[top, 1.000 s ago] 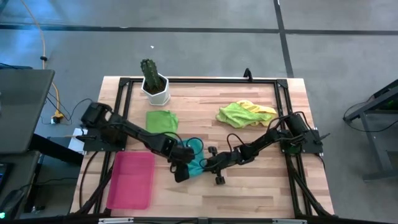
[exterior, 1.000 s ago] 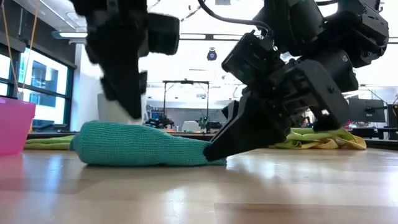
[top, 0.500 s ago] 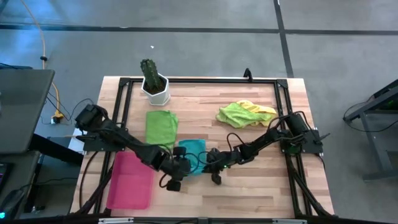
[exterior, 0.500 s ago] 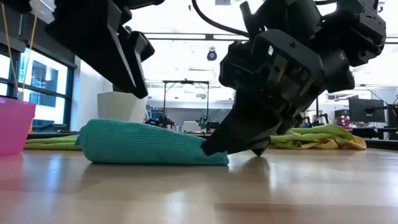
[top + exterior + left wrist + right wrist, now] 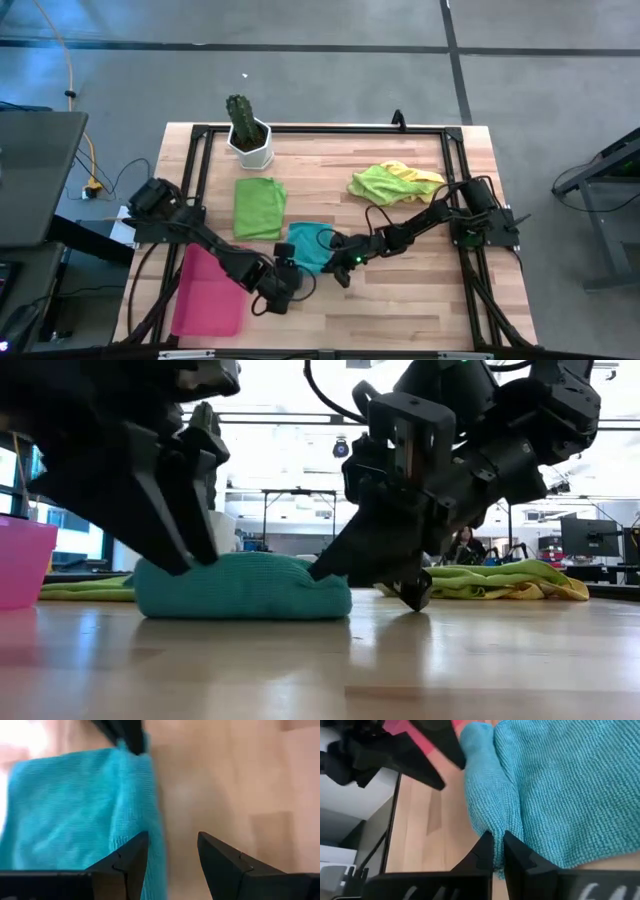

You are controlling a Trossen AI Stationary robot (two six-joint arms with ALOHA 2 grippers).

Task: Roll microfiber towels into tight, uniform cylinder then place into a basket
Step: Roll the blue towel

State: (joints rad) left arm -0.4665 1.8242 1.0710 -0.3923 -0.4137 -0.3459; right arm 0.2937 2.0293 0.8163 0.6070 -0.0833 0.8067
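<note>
The teal towel (image 5: 308, 245) lies bunched on the table's middle, thick and short in the low view (image 5: 240, 585). My right gripper (image 5: 335, 257) is shut at the towel's right near corner. Open, my left gripper (image 5: 289, 266) stands at its left near corner; one finger overlaps the towel's edge (image 5: 150, 825) and the other stands over bare wood. A green towel (image 5: 258, 206) lies flat behind, and a lime green and yellow heap (image 5: 394, 182) at the far right. The pink basket (image 5: 205, 300) sits at the near left. My left gripper has one fingertip (image 5: 131, 854) at the teal towel's side edge; whether it touches the cloth, I cannot tell. My right gripper pinches the teal towel at a crease (image 5: 495, 827) between a rolled-up edge and the flat part, at the fingers' free ends. The fingers slant down from the table's right. The towel rests on the table.
A white pot with a cactus (image 5: 248, 135) stands at the far left. A black frame (image 5: 320, 129) runs around the table top. Bare wood lies along the near edge and between the teal towel and the heap.
My left gripper has swung from above the teal towel toward the table's near left and sunk beside the towel's left end, rolling as it went. My right gripper has rolled about its own line while staying shut. The towel has drawn in from long and flat to shorter and thicker.
</note>
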